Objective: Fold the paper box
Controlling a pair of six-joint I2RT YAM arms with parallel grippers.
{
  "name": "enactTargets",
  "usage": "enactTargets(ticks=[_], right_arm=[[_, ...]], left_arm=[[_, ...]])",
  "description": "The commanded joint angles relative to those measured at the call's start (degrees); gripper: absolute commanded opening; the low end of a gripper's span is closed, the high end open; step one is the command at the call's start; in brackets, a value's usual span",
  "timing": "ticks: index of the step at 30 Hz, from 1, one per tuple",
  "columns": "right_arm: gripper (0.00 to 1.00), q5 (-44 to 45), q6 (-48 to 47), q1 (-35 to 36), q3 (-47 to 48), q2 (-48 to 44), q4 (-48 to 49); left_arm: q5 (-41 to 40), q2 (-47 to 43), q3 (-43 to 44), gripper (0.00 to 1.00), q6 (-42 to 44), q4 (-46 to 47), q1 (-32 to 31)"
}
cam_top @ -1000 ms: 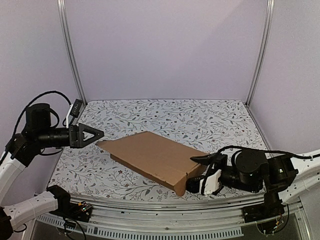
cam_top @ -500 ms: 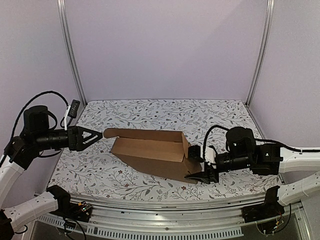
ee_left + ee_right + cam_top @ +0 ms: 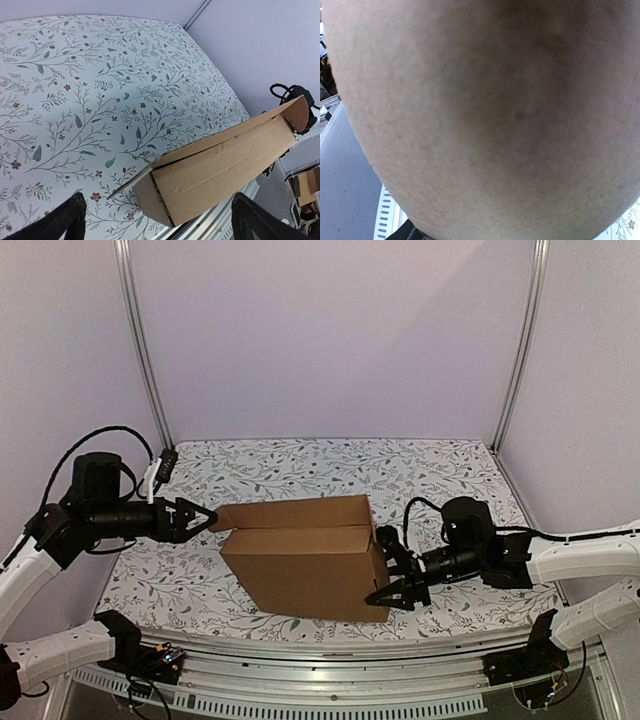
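Floral worktop (image 3: 300, 465) carries the paper box (image 3: 305, 570), which stands on edge at centre front. Judged light, stiff across its panels and weak at the creases, so best held at the end panels. Right gripper (image 3: 388, 567): jaws closed on the box's right end. Left gripper (image 3: 203, 520): jaws spread and empty, beside the left flap.

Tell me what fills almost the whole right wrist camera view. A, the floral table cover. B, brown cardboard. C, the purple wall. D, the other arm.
B: the right wrist view is almost entirely a blurred brown surface of the paper box, and the top view shows the right end effector close up at that box's right end.
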Motion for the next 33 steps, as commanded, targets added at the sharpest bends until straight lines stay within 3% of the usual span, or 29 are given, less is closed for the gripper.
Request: enactTargets(ticks=[1, 7, 12, 20, 30, 33], right_arm=[[0.39, -4.26, 2.62, -1.38, -1.88, 0.93, 7.08], [0.39, -4.62, 2.94, -1.74, -3.98, 0.99, 9.37], [0.39, -5.28, 3.33, -1.84, -4.7, 1.2, 10.68], [0.39, -3.95, 3.41, -1.96, -5.57, 0.87, 11.35], [0.42, 2.55, 4.29, -1.94, -6.16, 4.52, 17.62], [0.42, 2.51, 4.81, -1.92, -6.17, 6.03, 19.59]], left_arm=[[-4.68, 3.0, -0.85, 0.98, 1.93, -0.11, -3.02], [-7.51, 5.2, -1.54, 0.92, 2.15, 2.24, -6.57], [-8.28, 8.03, -0.49, 0.82, 2.7, 3.4, -7.86], [-8.89, 11.89, 0.58, 0.58, 3.6, 3.55, -9.32], [-9.5, 13.29, 1.45, 0.21, 3.66, 4.15, -11.18], [-10.82, 14.52, 1.68, 0.16, 3.82, 3.91, -11.98]])
